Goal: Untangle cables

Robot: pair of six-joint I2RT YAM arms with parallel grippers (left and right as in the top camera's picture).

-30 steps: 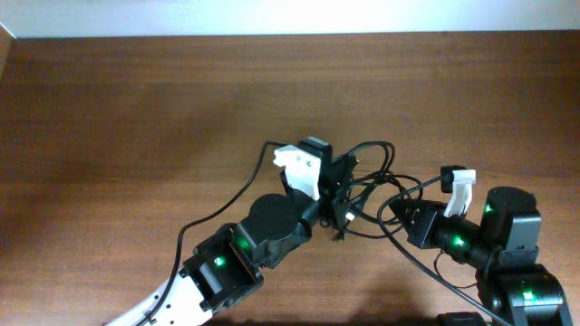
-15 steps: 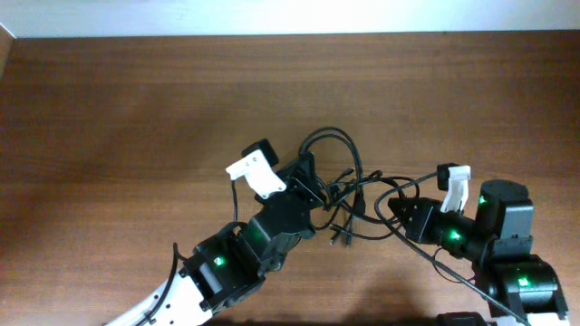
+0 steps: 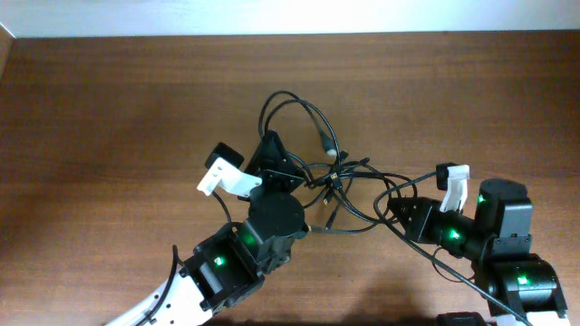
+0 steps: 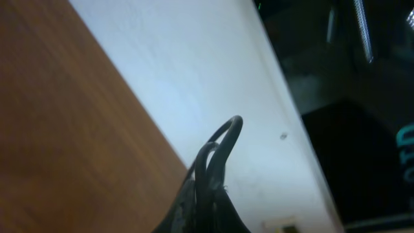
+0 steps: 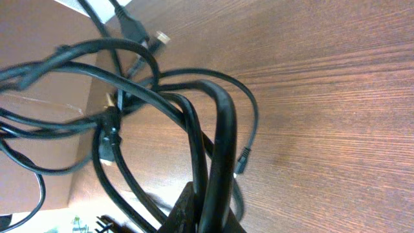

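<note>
1. I see the cables (image 3: 349,181) as one black tangle held up above the wooden table (image 3: 109,109). It sits between my two arms, with one strand arcing toward the far edge.
2. My left gripper (image 3: 269,145) is pressed together and pinches the tangle at its left side. On the left wrist camera a cable loop (image 4: 220,139) arches out from between the fingers.
3. My right gripper (image 3: 392,210) is clamped too, pinching a few strands at the tangle's right side. On the right wrist camera those strands rise from the jaws and fan out over the wood.
4. On that same camera a metal-tipped plug (image 5: 162,37) shows near the top, and a small black plug (image 5: 242,158) hangs above the table.
5. As for writing, a teal mark (image 4: 406,145) at the right edge of the left wrist view is too blurred to read.
</note>
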